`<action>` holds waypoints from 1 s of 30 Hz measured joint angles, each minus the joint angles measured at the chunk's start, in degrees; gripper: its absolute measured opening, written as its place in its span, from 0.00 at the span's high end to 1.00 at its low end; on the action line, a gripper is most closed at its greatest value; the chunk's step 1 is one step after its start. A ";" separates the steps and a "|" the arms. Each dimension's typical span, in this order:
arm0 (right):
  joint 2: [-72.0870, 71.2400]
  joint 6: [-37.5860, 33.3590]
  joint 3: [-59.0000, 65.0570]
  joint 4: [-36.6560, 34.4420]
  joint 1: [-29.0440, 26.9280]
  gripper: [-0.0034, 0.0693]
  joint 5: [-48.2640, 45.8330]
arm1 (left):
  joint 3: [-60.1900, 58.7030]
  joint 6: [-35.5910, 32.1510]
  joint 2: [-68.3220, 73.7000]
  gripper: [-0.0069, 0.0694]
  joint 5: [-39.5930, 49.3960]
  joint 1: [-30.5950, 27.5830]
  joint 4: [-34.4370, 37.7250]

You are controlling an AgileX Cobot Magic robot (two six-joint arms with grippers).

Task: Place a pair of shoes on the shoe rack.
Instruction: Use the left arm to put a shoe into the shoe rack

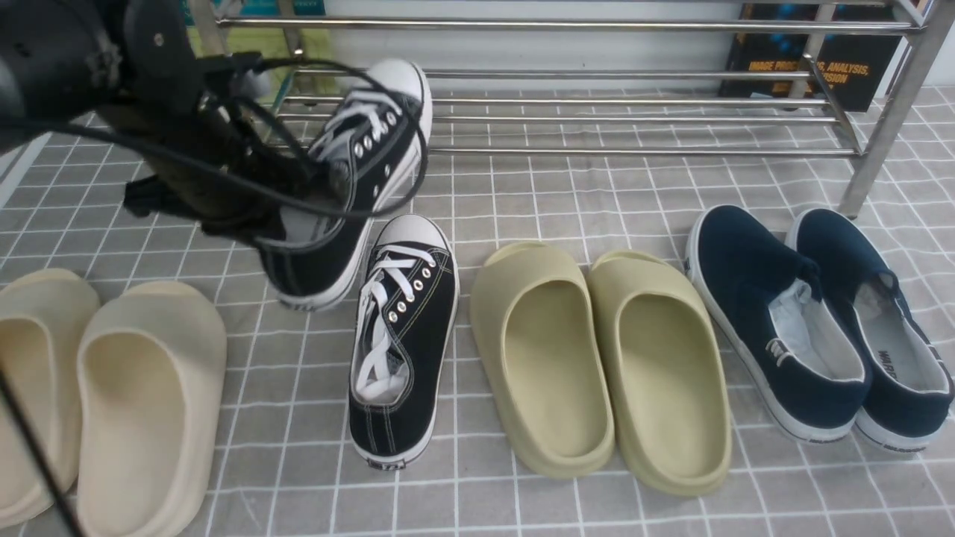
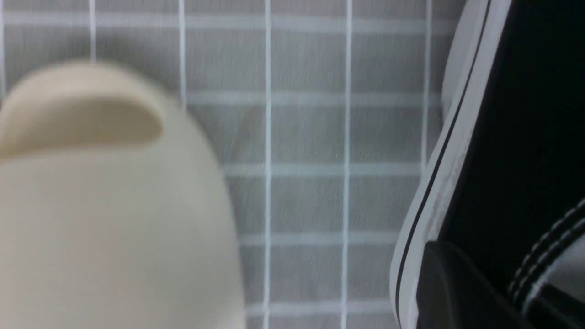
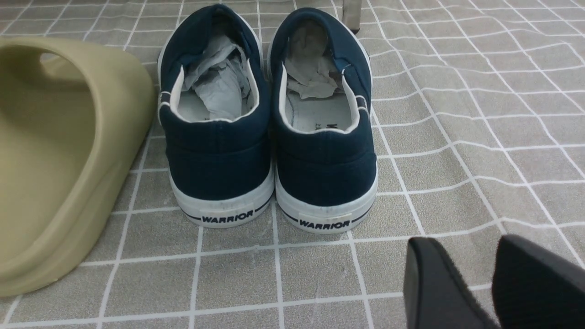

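One black sneaker (image 1: pixel 365 149) with white laces hangs tilted above the floor, toe cap up near the shoe rack's (image 1: pixel 597 119) lower silver bars. My left gripper (image 1: pixel 298 201) is shut on its heel collar. In the left wrist view that sneaker's (image 2: pixel 502 137) white sole and black side fill the edge, with a dark finger (image 2: pixel 452 288) against it. The second black sneaker (image 1: pixel 406 335) lies flat on the checked cloth, just in front of the lifted one. My right gripper (image 3: pixel 459 244) hovers open over bare cloth in front of the navy shoes, nothing between its fingers.
Olive slides (image 1: pixel 597 358) sit right of the floor sneaker, and navy slip-ons (image 1: pixel 813 321) lie further right by a rack leg (image 1: pixel 888 127). Cream slides (image 1: pixel 112 395) lie at the left, one under my left wrist (image 2: pixel 105 205). A dark book (image 1: pixel 806 60) leans behind the rack.
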State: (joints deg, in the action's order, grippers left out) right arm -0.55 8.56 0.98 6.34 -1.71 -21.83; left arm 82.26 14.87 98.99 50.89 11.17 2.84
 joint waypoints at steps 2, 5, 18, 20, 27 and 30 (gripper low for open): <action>0.00 0.00 0.00 0.00 0.00 0.62 0.00 | 3.52 1.28 2.93 0.93 -0.14 0.00 -0.05; 0.00 0.00 0.00 0.00 0.00 0.62 0.00 | 10.60 3.09 8.71 0.93 -0.04 0.00 -0.35; 0.00 0.00 0.00 0.00 0.00 0.62 0.00 | 32.93 11.00 24.02 0.92 1.08 0.00 -3.39; 0.00 0.00 0.00 0.00 0.00 0.62 0.00 | 35.12 11.99 25.35 0.92 1.03 0.00 -3.96; 0.00 0.00 0.00 0.00 0.00 0.62 0.00 | 39.50 13.43 29.01 0.83 -0.81 0.00 -5.90; 0.00 0.00 0.00 0.00 0.00 0.62 0.00 | 39.69 13.64 29.06 0.75 -2.73 0.00 -6.66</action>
State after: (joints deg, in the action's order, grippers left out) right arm -0.55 8.56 0.98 6.34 -1.71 -21.83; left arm 121.95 28.51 128.06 48.16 11.17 -3.82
